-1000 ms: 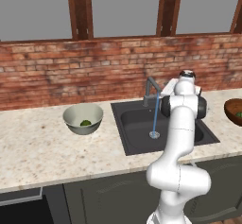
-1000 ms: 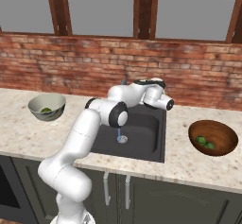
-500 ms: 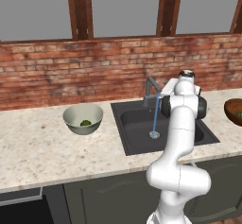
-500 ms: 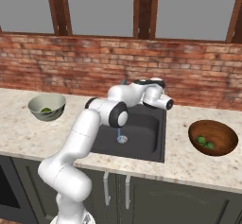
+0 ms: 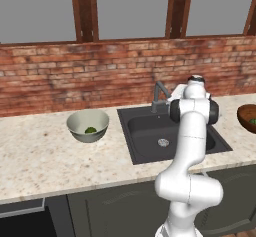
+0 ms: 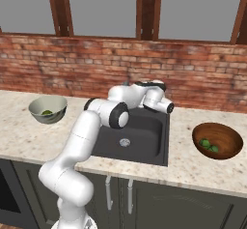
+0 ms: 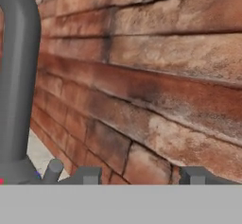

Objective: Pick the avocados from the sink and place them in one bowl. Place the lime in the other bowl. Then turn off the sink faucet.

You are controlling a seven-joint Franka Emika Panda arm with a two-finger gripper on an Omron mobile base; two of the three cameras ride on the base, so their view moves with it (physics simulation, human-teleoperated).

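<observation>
From the left base view, the sink [image 5: 172, 133] lies dark in the counter [image 5: 40, 161], the sink faucet [image 5: 159, 93] at its back edge, and the lime [image 5: 90, 129] sits in the pale bowl [image 5: 88, 125].

Right base view: two avocados [image 6: 209, 146] rest in the brown bowl [image 6: 217, 140]; the arm reaches behind the sink.

Hand view: the faucet stem stands left against brick wall [image 7: 151, 76]; the fingers [image 7: 90, 175] hold nothing visible, and I cannot tell whether they are clenched.

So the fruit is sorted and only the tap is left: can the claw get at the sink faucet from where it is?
Probably yes. In the hand view the claw sits right beside the sink faucet, whose stem rises at the left edge, with nothing between them, only the brick wall behind.
</observation>
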